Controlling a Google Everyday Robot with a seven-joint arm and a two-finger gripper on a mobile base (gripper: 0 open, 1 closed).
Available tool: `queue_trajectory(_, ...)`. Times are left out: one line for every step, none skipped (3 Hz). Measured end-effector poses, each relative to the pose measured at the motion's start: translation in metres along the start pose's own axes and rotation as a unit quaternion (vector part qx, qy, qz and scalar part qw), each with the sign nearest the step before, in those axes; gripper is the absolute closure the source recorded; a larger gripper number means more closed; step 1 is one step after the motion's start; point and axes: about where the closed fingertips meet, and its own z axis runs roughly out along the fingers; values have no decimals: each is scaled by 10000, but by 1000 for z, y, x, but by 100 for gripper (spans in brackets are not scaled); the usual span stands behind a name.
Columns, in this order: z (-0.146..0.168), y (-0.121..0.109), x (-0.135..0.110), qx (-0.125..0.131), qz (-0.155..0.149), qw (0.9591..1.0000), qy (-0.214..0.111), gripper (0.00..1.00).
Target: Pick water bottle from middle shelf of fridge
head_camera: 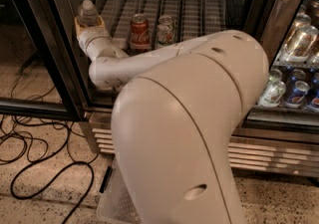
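The water bottle [87, 13], clear with a pale cap, stands upright at the left front of the middle shelf [194, 11], a rack with white ribbed lanes. My gripper [89, 25] with yellowish fingers is shut around the bottle's lower half, at the left edge of the open fridge [47, 63]. My white arm runs back from it to the big shell filling the foreground, which hides the shelf's front right part.
A red cola can [139, 31] and a pale can [164, 30] stand on the shelf right of the gripper. Behind the right glass door are more cans. Black cables [30, 143] lie on the floor at left. The louvred base [271, 154] is below.
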Motion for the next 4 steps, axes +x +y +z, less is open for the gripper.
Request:
queue_trajectory(-24, 0, -9, 261, 702, 9970, 171, 100)
queue_trajectory(-57, -3, -14, 626, 1431, 9868, 438, 100)
queue_trajectory(-78, 1, 1, 834, 1994, 9721, 910, 100)
queue_trajectory(-82, -7, 0, 937, 2157, 9677, 907, 100)
